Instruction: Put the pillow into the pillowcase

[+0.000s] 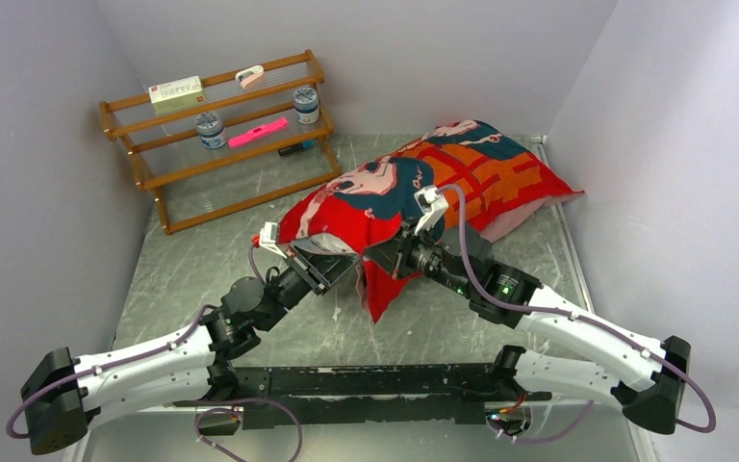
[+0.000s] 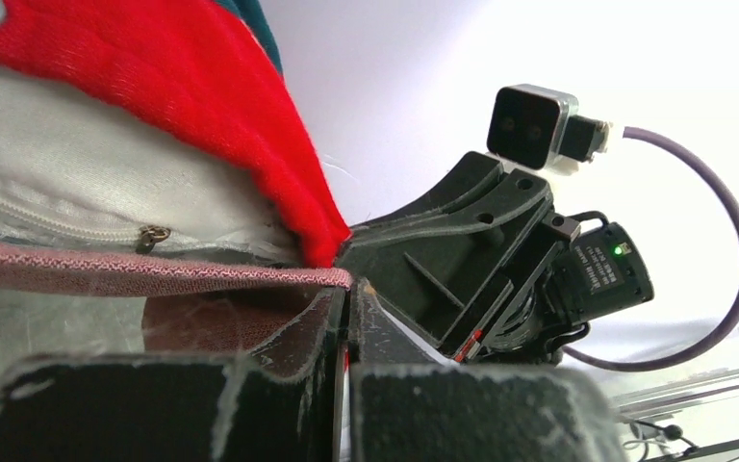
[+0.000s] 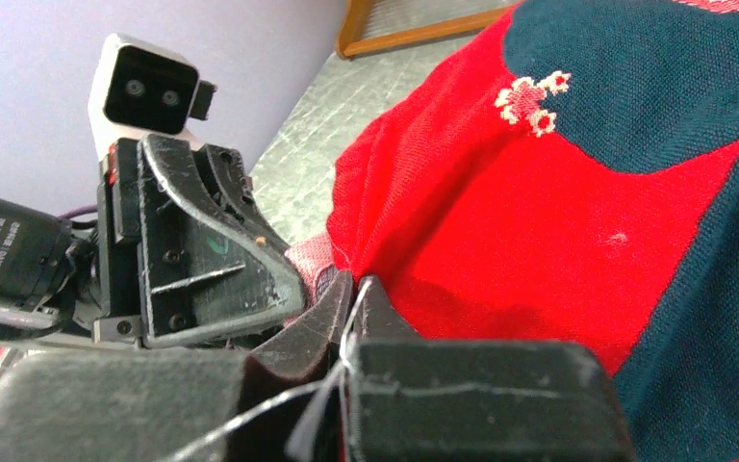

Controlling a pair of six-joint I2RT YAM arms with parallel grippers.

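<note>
The red pillowcase (image 1: 462,173), printed with teal-haired faces, lies diagonally across the table, bulging with the pillow inside. At its near open end both grippers meet. My left gripper (image 1: 346,264) is shut on the pillowcase's pink-backed hem (image 2: 154,274). In the left wrist view the white pillow (image 2: 67,164) shows inside the mouth, zipper facing out, with red fabric (image 2: 202,87) draped over it. My right gripper (image 1: 369,258) is shut on the red edge right beside the left one; its tips (image 3: 351,286) pinch the hem (image 3: 316,252). A red flap (image 1: 380,294) hangs below the two grippers.
A wooden rack (image 1: 221,135) stands at the back left with two jars, a pink item and a small box on it. Grey walls close in on both sides. The metal tabletop (image 1: 202,279) stretches left of the pillowcase.
</note>
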